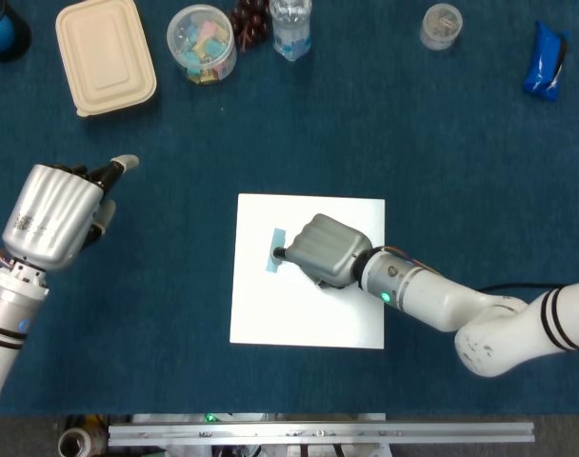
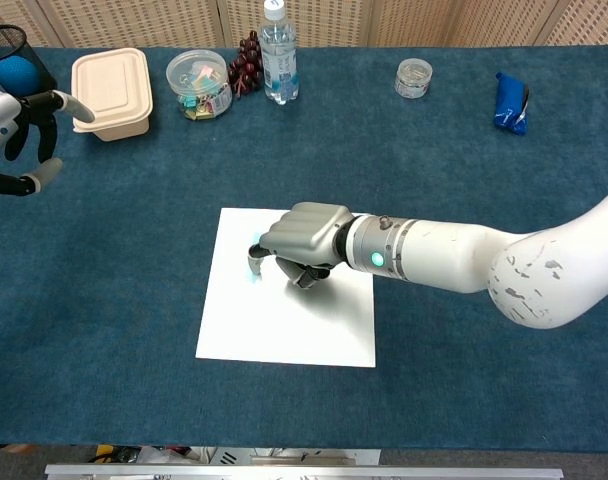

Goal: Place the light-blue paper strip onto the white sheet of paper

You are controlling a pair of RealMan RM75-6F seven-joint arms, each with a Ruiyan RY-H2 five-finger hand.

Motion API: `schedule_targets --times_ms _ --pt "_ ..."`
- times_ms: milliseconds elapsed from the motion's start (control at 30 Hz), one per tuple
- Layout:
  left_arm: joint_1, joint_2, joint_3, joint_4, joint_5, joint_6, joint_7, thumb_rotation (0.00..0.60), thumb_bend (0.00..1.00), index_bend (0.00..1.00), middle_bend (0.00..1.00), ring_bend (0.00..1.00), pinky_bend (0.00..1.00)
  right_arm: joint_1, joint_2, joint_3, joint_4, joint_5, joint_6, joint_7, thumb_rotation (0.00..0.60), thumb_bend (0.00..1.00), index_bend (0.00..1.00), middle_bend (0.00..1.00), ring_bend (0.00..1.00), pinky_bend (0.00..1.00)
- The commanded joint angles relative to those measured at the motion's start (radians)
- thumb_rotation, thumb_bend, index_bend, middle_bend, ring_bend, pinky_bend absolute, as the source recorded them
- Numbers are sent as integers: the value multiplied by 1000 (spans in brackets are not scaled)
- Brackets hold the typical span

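Note:
The white sheet of paper (image 1: pixel 309 309) (image 2: pixel 284 330) lies on the blue cloth in the middle of the table. The light-blue paper strip (image 1: pixel 275 252) (image 2: pixel 253 260) lies nearly flat on the sheet's upper left part. My right hand (image 1: pixel 328 250) (image 2: pixel 304 238) hovers low over the sheet with its fingers curled, and one dark fingertip (image 1: pixel 280 253) rests on the strip. Whether the thumb still pinches the strip is hidden under the hand. My left hand (image 1: pixel 53 214) (image 2: pixel 9 125) hangs at the far left, fingers apart, holding nothing.
Along the far edge stand a beige lidded box (image 1: pixel 106 54), a tub of coloured clips (image 1: pixel 202 43), dark grapes (image 1: pixel 251 17), a water bottle (image 1: pixel 290 24), a small jar (image 1: pixel 441 26) and a blue pouch (image 1: pixel 545 60). A blue ball (image 2: pixel 16 72) sits in a black basket at far left.

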Motion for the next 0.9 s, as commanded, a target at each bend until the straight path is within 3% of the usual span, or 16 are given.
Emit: schedule_targets --times_ms 33,467,767,867,900 --pt "1 0 0 1 0 1 -1 600 396 270 609 666 759 4 -5 -2 3 9 -2 -7 600 1000 265 1000 1000 1000" --pt "0 -1 -3 6 -2 1 -7 600 395 270 609 665 759 -28 41 20 -59 -46 47 29 600 1000 265 1000 1000 1000" --pt "4 10 -20 17 -19 15 -38 600 395 270 600 657 759 -142 229 6 -188 -147 229 56 600 996 243 1000 1000 1000" --pt "6 14 -28 28 -29 20 -55 600 395 270 586 639 759 -204 318 -9 -239 -173 322 60 600 861 243 1000 1000 1000" --pt "7 15 -31 33 -33 22 -61 600 395 270 581 633 757 -223 344 -13 -254 -177 347 62 600 769 243 1000 1000 1000"
